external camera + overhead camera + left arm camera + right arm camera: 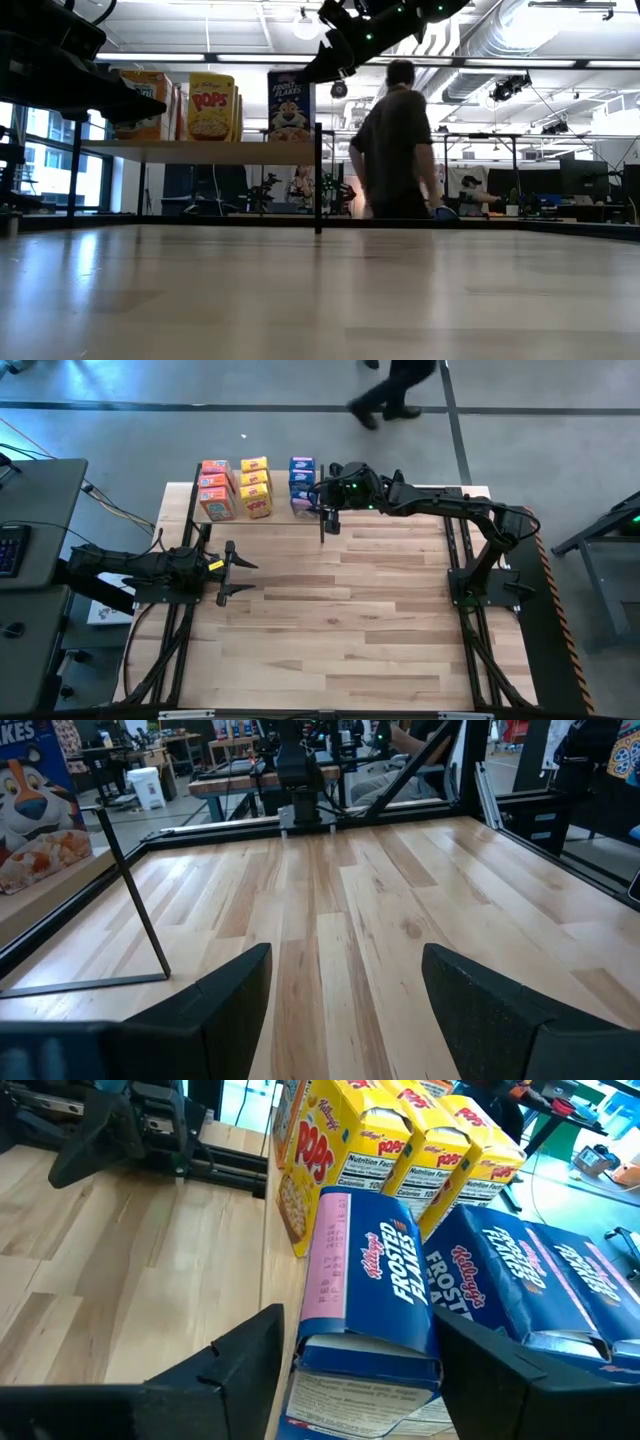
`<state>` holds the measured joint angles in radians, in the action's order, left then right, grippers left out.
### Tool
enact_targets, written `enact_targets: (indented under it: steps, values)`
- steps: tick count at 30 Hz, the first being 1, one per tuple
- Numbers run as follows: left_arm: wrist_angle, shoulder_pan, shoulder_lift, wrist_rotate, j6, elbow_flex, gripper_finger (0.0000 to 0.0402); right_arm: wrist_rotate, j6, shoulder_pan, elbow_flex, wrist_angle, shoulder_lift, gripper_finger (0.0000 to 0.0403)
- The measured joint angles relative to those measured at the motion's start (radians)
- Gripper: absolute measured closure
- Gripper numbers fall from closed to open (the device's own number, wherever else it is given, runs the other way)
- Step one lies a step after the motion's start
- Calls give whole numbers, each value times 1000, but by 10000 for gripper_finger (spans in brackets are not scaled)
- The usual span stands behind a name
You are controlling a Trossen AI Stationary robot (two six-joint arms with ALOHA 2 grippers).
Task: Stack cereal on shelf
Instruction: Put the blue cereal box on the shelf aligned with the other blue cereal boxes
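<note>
The shelf (285,517) stands at the table's far left; in the low view its board (200,151) is raised on black posts. On it stand rows of orange-red boxes (215,490), yellow boxes (255,485) and blue boxes (301,484). My right gripper (322,490) hovers open at the right end of the blue row. In its wrist view my right gripper (360,1370) has a finger on each side of the nearest blue box (370,1280); I see no touch. My left gripper (232,572) waits open over the table's left side, also seen open in its wrist view (345,1000).
A thin black shelf post (323,525) stands just below my right gripper, near the blue row. The plank tabletop (340,620) stretches from the shelf to the near edge. A person (395,150) walks beyond the far edge. A desk with a keyboard (10,545) sits left of the table.
</note>
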<state>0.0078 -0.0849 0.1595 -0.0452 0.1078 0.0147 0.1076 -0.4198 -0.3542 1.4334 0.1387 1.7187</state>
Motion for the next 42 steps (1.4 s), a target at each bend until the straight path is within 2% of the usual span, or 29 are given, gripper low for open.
enact_targets:
  steps: [21,30,35,42]
  values:
    - [0,0,0,0,0,0,151,-30,-8,0,0,-10,-13,169]
    - [0,0,0,0,0,0,151,-54,-8,0,0,2,-58,169]
    - [1,0,0,0,0,0,151,-82,9,1,0,77,-87,169]
    - [0,0,0,0,0,0,151,-82,114,4,0,229,-92,169]
